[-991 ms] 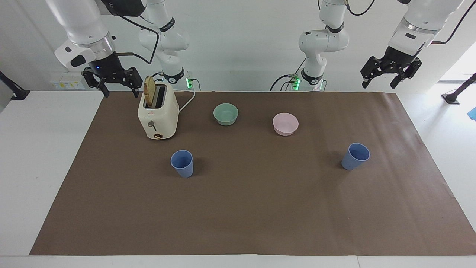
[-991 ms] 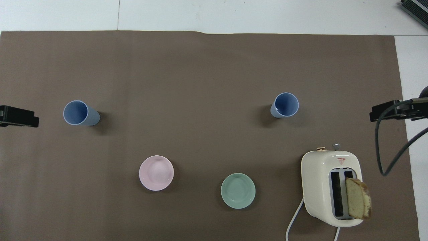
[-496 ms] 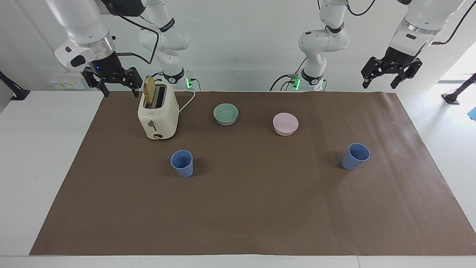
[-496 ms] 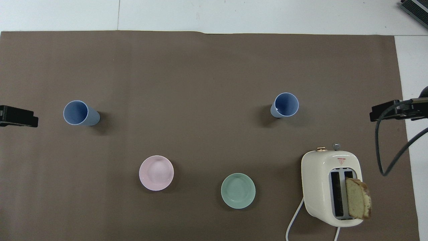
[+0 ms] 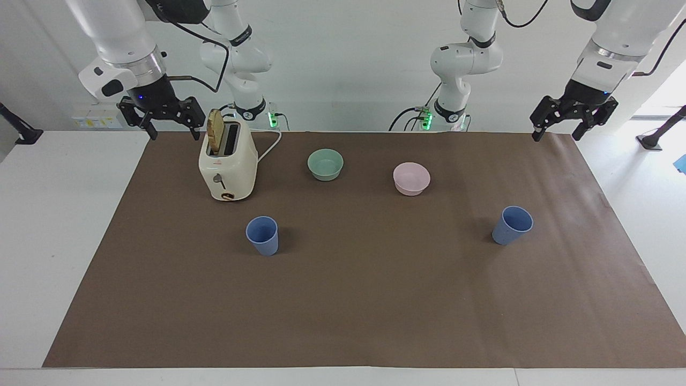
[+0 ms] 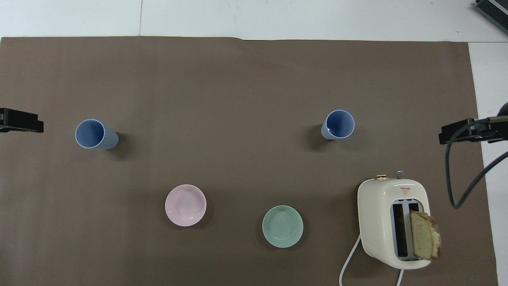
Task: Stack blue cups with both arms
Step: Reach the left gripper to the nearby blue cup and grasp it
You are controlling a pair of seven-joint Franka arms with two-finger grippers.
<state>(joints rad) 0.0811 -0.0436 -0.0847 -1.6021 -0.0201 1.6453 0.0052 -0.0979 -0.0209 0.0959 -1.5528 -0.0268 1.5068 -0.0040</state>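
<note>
Two blue cups stand upright and apart on the brown mat. One cup (image 5: 262,235) (image 6: 338,124) is toward the right arm's end, farther from the robots than the toaster. The other cup (image 5: 512,225) (image 6: 95,134) is toward the left arm's end. My right gripper (image 5: 174,134) (image 6: 460,133) hangs open and empty beside the toaster, over the mat's corner. My left gripper (image 5: 555,135) (image 6: 22,120) hangs open and empty over the mat's edge at the left arm's end. Neither gripper touches a cup.
A cream toaster (image 5: 228,166) (image 6: 393,222) with a bread slice sticking up stands at the right arm's end. A mint-green bowl (image 5: 325,164) (image 6: 282,226) and a pink bowl (image 5: 411,178) (image 6: 185,205) sit nearer the robots than the cups. The brown mat (image 5: 375,300) covers the table.
My left gripper has come lower and a little toward the left arm's end. The right arm, cups and bowls have not moved.
</note>
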